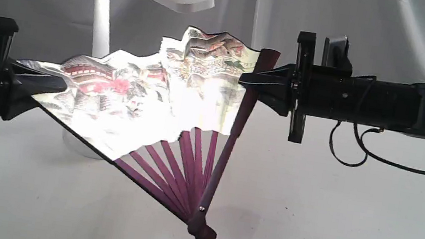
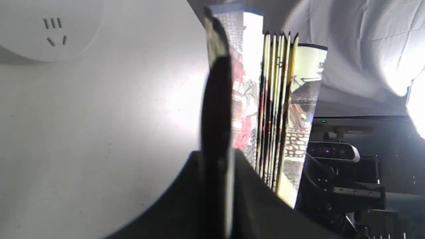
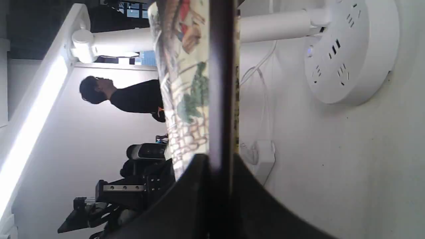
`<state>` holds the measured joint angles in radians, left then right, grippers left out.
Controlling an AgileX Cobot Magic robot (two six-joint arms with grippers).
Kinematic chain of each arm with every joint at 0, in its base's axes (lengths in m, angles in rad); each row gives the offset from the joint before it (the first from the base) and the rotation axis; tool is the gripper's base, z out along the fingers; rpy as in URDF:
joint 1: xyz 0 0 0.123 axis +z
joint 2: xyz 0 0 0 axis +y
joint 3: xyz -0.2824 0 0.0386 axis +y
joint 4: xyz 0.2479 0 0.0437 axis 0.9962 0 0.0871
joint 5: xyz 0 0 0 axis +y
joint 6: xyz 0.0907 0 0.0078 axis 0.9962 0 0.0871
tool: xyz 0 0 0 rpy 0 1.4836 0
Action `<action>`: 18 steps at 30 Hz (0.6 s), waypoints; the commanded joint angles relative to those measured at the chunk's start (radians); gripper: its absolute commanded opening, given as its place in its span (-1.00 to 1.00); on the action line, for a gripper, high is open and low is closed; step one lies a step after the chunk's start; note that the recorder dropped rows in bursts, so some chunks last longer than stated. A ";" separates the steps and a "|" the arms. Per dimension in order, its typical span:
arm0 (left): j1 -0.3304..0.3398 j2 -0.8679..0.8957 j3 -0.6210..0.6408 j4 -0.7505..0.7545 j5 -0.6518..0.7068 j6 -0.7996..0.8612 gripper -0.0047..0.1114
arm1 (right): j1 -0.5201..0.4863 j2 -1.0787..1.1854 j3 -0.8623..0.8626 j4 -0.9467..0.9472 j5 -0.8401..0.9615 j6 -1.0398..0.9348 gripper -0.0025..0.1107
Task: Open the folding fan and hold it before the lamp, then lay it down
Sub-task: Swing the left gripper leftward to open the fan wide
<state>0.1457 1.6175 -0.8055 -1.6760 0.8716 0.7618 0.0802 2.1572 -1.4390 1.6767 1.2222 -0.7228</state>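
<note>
A cream pleated paper fan [image 1: 144, 96] is ribbed in smooth maroon wood — matt plastic is seen on the white lamp [image 1: 100, 22].

The pleated paper folding fan [image 1: 148, 97] has a cream leaf printed with a landscape of red-walled, grey-roofed houses, pink blossom and green trees, edged in black. Its slim wooden ribs [image 1: 225, 159] are dark maroon. The plastic bar-headed desk lamp [image 1: 100, 22] is plain white, like the surface [image 1: 328, 221]. The left gripper [image 1: 62, 86] and right gripper [image 1: 244, 80] are black.
</note>
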 commanded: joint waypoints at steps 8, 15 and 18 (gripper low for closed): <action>0.018 -0.124 0.190 0.175 -0.108 0.009 -0.92 | -0.014 -0.024 -0.005 0.068 -0.001 0.006 -0.96; 0.018 -0.267 0.279 0.160 -0.140 0.024 -0.92 | -0.018 -0.024 -0.005 0.068 -0.001 0.022 -0.96; 0.018 -0.341 0.316 0.160 -0.190 0.023 -0.92 | -0.026 -0.024 -0.005 0.068 -0.001 0.028 -0.96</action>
<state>0.1662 1.3119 -0.5268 -1.6924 0.7285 0.6945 0.0785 2.1572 -1.4390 1.6382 1.2386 -0.7057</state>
